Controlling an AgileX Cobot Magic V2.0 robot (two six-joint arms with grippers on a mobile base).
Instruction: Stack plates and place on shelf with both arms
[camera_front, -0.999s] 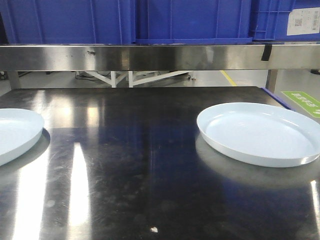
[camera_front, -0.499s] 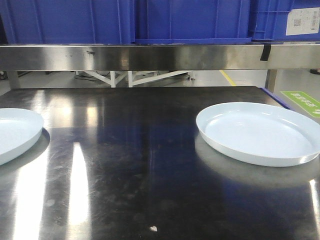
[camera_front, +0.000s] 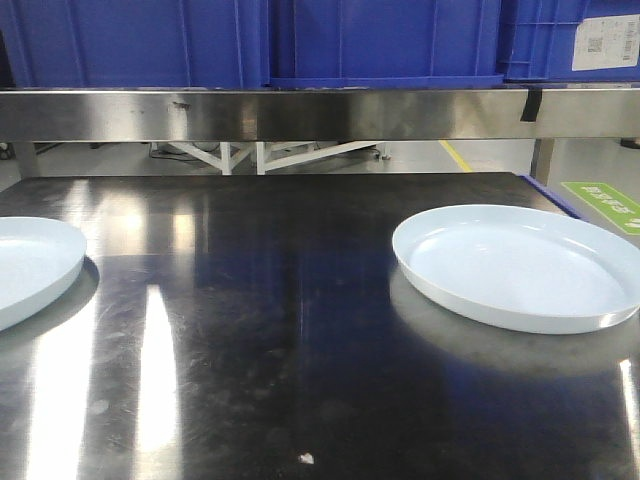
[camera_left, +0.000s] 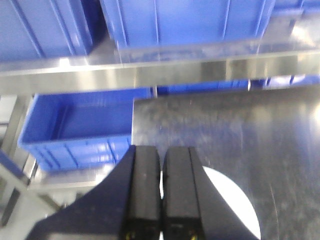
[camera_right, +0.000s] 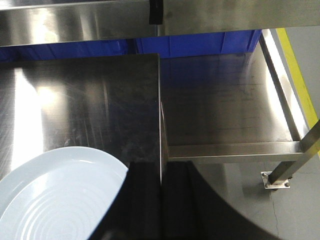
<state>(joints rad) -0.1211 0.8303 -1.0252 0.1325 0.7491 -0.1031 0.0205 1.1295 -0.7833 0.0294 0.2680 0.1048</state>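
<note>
Plates (camera_left: 230, 205) (camera_right: 60, 195) (2, well apart) lie on the tabletop.

The plates (camera_front: 515, 268) are gleaming glossy and smooth; the tabletop (camera_front: 300, 330) is shining, scratched; the shelf (camera_front: 300, 113) is showing brushed steel, crates (camera_front: 380, 40) plastic.

**Black grippers, blocky fingers**

The left gripper (camera_left: 161, 152) is matte black. It has two rectangular fingers (camera_left: 146, 190) with rounded tips and a thin seam between them. On either side of the fingers, black casing flares outward. The right gripper (camera_right: 161, 170) appears the same black, its detail lost in shadow.
</note>
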